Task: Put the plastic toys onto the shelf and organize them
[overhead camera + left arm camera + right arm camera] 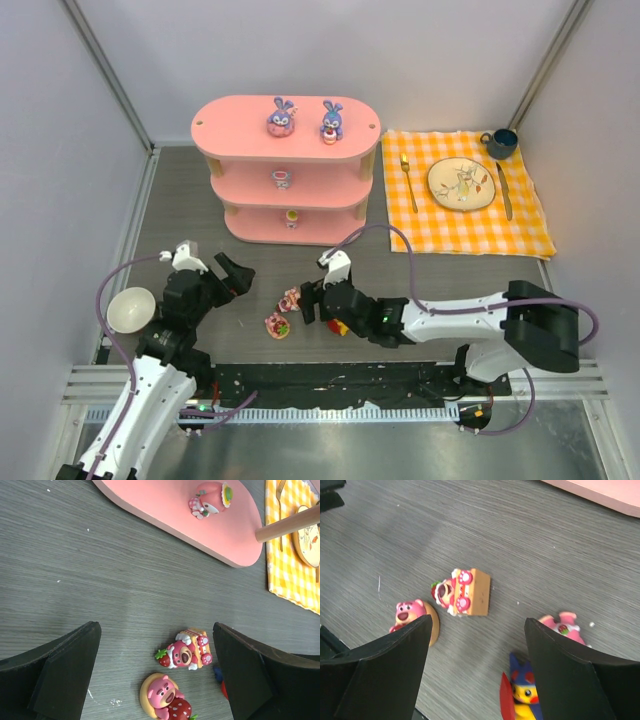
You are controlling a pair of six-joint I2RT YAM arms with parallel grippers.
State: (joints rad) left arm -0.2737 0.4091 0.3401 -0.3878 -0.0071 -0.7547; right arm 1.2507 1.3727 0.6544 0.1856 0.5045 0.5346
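Down low, left gripper [215, 282] and right gripper [308, 303] hover spread, flanking pink toys [278, 325].

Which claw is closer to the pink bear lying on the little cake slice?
Right. The right claw sits just right of the bear, open toward it; the left claw is farther off on its left.

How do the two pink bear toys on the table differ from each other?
The cake bear rests on a boxy tan cake slice, while the round bear is backed by a round tan disc. The cake bear lies nearer the shelf than the round bear does. Both are pink and open-mouthed, each with a red strawberry beside it.
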